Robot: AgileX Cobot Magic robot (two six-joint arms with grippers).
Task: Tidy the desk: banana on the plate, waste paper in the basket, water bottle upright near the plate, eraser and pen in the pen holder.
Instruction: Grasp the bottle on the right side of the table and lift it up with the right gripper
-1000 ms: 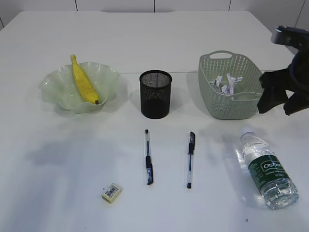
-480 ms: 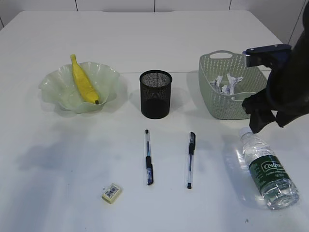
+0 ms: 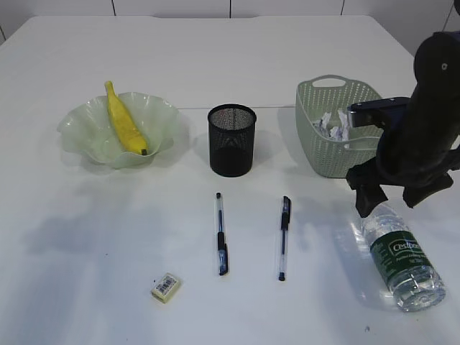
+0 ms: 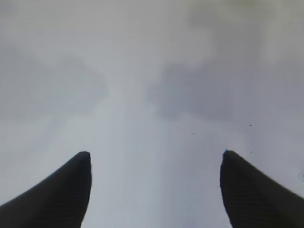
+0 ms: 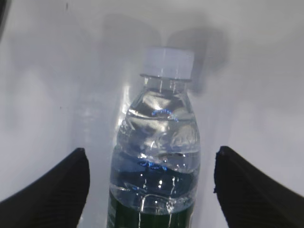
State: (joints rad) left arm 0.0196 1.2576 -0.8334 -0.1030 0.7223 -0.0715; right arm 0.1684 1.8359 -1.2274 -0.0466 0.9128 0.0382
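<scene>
The water bottle [image 3: 399, 255] lies on its side at the right front, white cap pointing toward the basket. My right gripper [image 3: 388, 200] hovers over its neck. In the right wrist view the bottle [image 5: 159, 142] sits between the open fingers of the right gripper [image 5: 151, 149], with a gap on each side. The banana [image 3: 123, 122] rests on the green plate [image 3: 79, 133]. Crumpled waste paper [image 3: 334, 126] lies in the basket [image 3: 323, 154]. Two pens [image 3: 221, 233] [image 3: 284, 237] and the eraser [image 3: 166, 286] lie in front of the black mesh pen holder [image 3: 231, 140]. My left gripper [image 4: 155, 153] is open over bare table.
The white table's [image 3: 93, 237] far edge runs along the top of the exterior view. The left arm does not show in the exterior view. The basket stands just behind the right arm, and the bottle's base lies near the front right corner.
My right arm has swung from beside the basket down and leftward to over the bottle's neck. Nothing on the table has moved.
</scene>
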